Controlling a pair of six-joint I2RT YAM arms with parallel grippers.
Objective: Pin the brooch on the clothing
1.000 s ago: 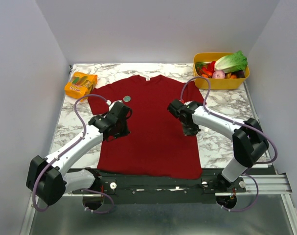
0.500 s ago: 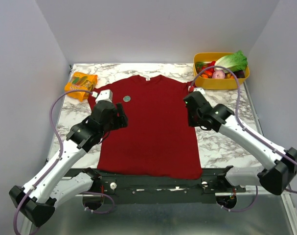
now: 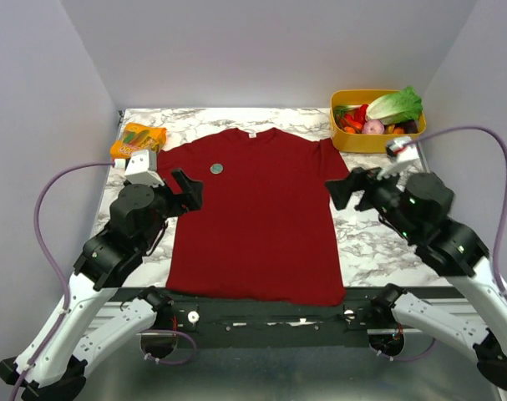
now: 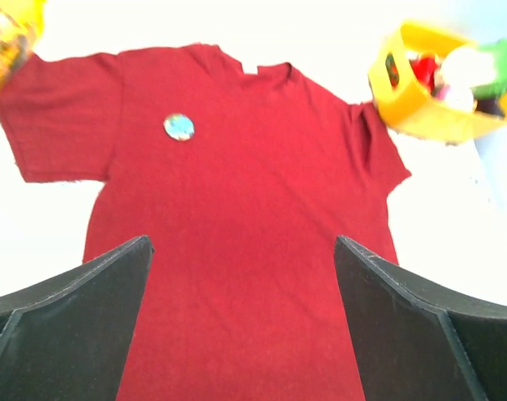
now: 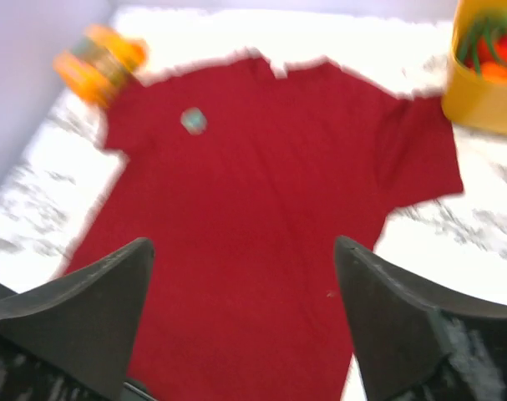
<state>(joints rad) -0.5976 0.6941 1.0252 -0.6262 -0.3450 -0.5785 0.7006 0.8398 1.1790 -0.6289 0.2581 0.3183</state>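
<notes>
The clothing (image 3: 253, 225), a dark red T-shirt, lies flat on the marble table, collar to the far side. The brooch (image 3: 216, 168), a small pale round disc, sits on the shirt's chest left of the collar, and nothing touches it. My left gripper (image 3: 189, 190) hangs open and raised over the shirt's left sleeve edge. My right gripper (image 3: 347, 188) hangs open and raised at the shirt's right edge. In the left wrist view the brooch (image 4: 179, 127) lies far beyond the gripper (image 4: 242, 242). The right wrist view shows the brooch (image 5: 193, 120) and the empty gripper (image 5: 242, 242).
A yellow bin (image 3: 378, 144) of toy vegetables stands at the back right corner. An orange snack packet (image 3: 139, 142) lies at the back left, beside the shirt's sleeve. Pale walls close the table (image 3: 378, 242) on three sides.
Both arms have lifted off the shirt and drawn back outward, the left to the left and the right to the right. Both grippers have gone from shut to open.
</notes>
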